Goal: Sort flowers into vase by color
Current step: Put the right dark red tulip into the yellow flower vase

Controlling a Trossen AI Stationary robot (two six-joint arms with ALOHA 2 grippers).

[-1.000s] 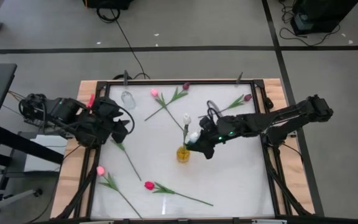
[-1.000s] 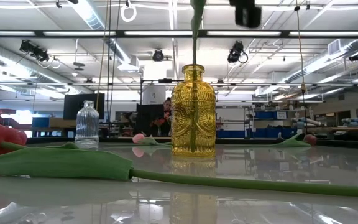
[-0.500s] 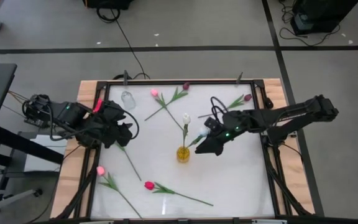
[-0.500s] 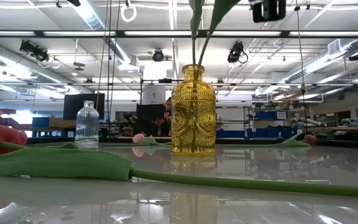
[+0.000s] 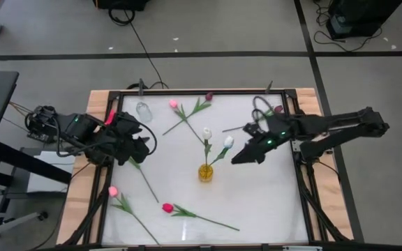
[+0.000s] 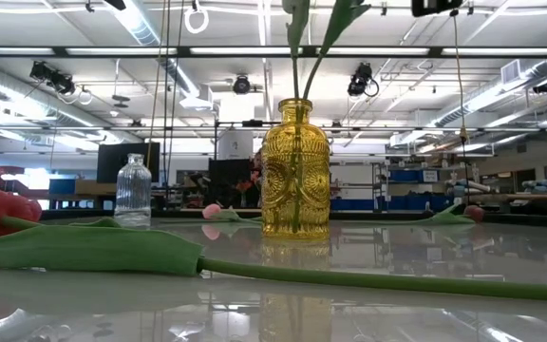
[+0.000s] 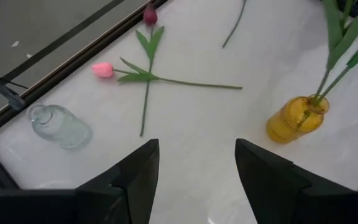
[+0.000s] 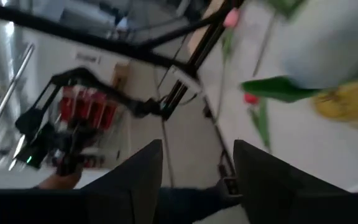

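A yellow glass vase [image 5: 205,172] [image 6: 295,171] [image 7: 294,118] stands upright mid-table. Two white tulips [image 5: 206,132] [image 5: 228,141] have their stems in its neck. My right gripper [image 5: 237,159] [image 8: 197,180] is open, just right of the vase and clear of the tulips. My left gripper [image 5: 144,145] [image 7: 197,180] is open above the table's left part, over the upper end of a loose green stem [image 5: 145,180]. A clear vase [image 5: 143,110] [image 7: 59,126] stands at the far left. Pink [image 5: 174,104] [image 5: 112,190], red [image 5: 167,207] and dark purple [image 5: 209,96] [image 5: 278,109] tulips lie flat.
A black frame [image 5: 187,90] borders the white table top. The red tulip's long stem [image 6: 368,277] lies across the near part in front of the yellow vase. Cables hang off both arms. Open white surface lies between the yellow vase and the table's right edge.
My right gripper has drawn back from the yellow vase toward the table's right edge, rising out of the low view. The second white tulip, which it was carrying at the vase, now stands in the vase's neck, leaning right, free of the gripper.
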